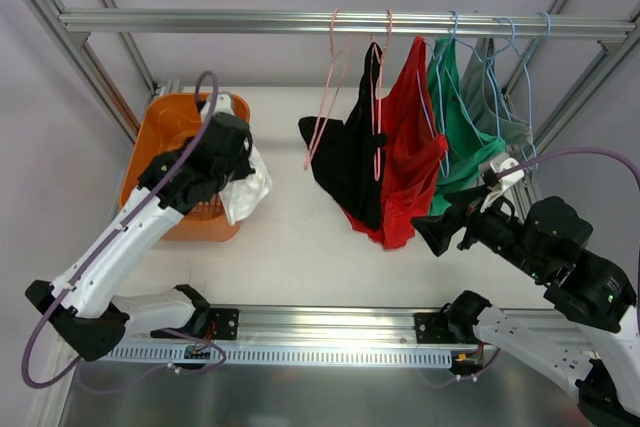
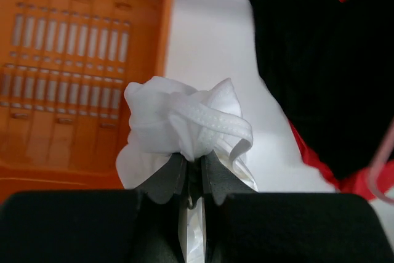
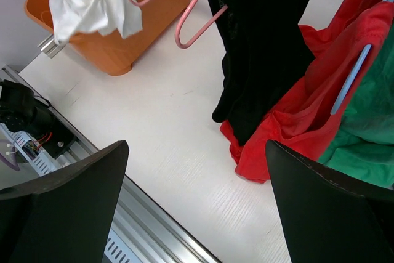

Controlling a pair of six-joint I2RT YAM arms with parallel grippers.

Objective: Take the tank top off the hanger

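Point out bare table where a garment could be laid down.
Bare table lies between the orange basket and the black top, down to the front rail. Crowded at right: red top, green top, and the right hand beside them.

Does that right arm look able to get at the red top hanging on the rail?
Probably yes: the right gripper is open right beside the red top, with nothing between them.

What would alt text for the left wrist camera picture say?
The left gripper pinches a bunched white tank top above a white table. An orange basket sits at left, and a black garment hangs at upper right.
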